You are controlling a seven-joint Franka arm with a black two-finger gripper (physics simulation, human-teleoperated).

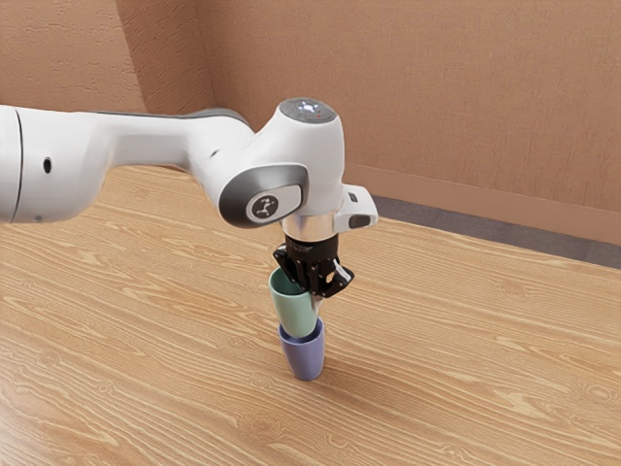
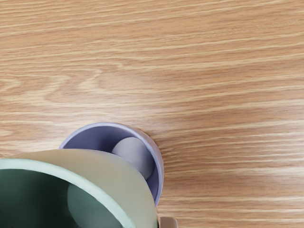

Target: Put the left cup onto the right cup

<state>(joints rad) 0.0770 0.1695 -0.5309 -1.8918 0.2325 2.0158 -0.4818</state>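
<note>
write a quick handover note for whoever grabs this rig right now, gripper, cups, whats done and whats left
Gripper: jaws clamp the rim of the green cup, so shut on it.
Cups: the green cup hangs tilted, its base inside the mouth of the purple cup, which stands upright on the wooden table.
Done: green cup picked up and brought over; nesting begun.
Left: probably straighten and lower it until it sits, then open the jaws and lift clear.
</note>
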